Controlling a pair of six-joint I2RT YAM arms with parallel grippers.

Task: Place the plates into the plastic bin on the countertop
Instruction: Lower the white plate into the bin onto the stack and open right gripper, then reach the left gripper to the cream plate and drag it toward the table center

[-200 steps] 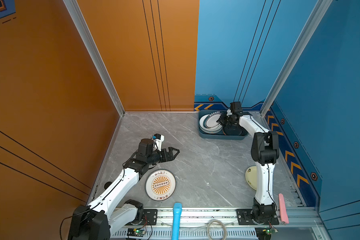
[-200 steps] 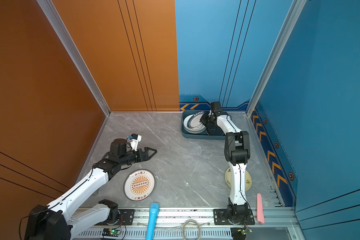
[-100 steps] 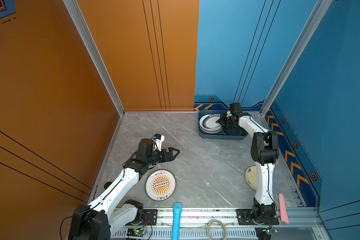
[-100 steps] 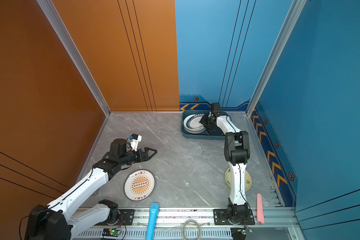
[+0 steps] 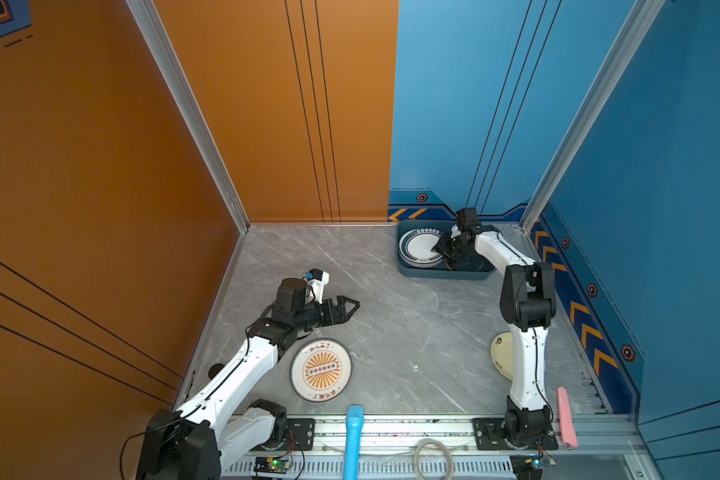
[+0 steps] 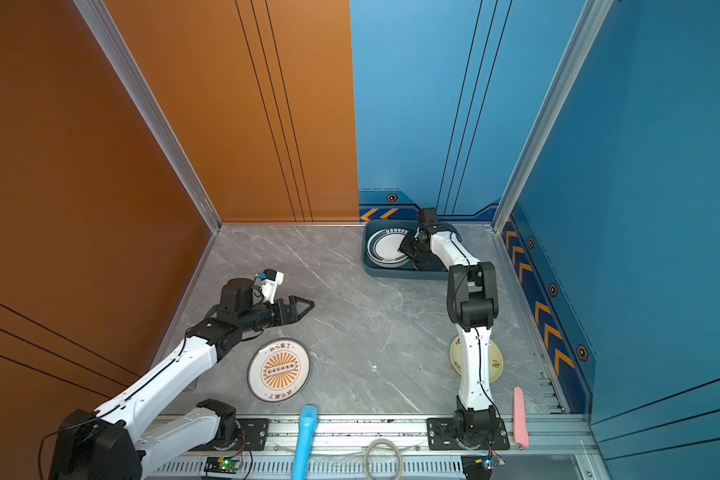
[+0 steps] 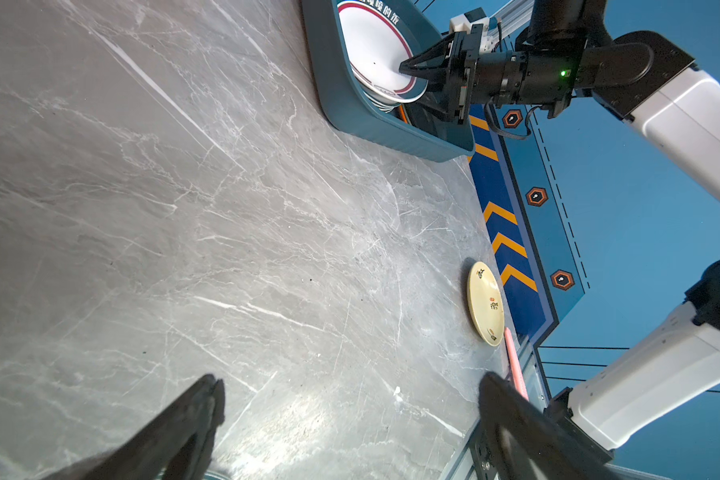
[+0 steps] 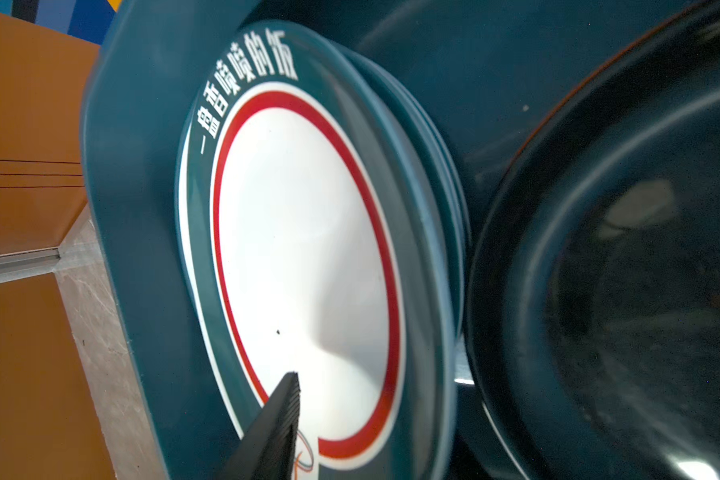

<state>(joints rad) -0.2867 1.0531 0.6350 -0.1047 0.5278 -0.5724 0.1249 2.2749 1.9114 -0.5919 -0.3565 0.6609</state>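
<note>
Left end effector [image 5: 350, 306], in both top views: fingers wide apart, over the desk [image 5: 391, 332], near the sunburst plate [image 5: 321, 371].
Right end effector [image 5: 435, 249], in both top views: inside the far bin [image 5: 441, 274], over the white plate [image 5: 416, 249]; fingers partly open.
Cream plate [image 7: 485, 303], left wrist view: flat on the desk, well apart from the bin.
Black plate [image 8: 620, 270], right wrist view: in the bin beside the white plate; one finger [image 8: 283, 415] shows above the white plate.

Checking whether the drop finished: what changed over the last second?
The right claw sank slightly and is opening. The right claw still hangs over the teal-rimmed plate in the bin; release is under way. Left claw stays open; sunburst plate and cream plate unmoved.
</note>
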